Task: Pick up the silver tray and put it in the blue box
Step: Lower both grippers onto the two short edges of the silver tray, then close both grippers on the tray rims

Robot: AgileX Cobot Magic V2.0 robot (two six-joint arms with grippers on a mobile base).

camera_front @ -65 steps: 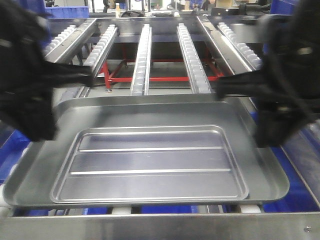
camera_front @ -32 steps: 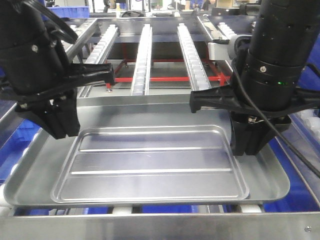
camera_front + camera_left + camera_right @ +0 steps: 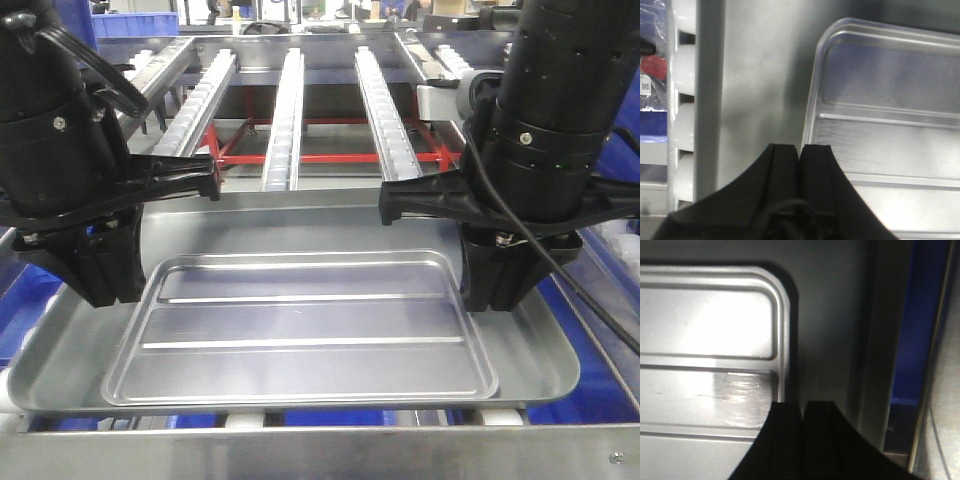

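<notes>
Claws of left gripper (image 3: 801, 148) and right gripper (image 3: 802, 405) are pressed together, empty, the left having slid outward toward the silver tray's (image 3: 300, 330) left rim, so grasping remains ahead.

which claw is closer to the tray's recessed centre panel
Left. The right claw sits at the panel's edge; the left claw is over the panel's rim.

We noted: tray (image 3: 310, 330) was silver-grey, two shiny ribs; left gripper (image 3: 100, 290), right gripper (image 3: 495, 295) black; frame (image 3: 330, 157) red; rollers (image 3: 685, 80) white.
</notes>
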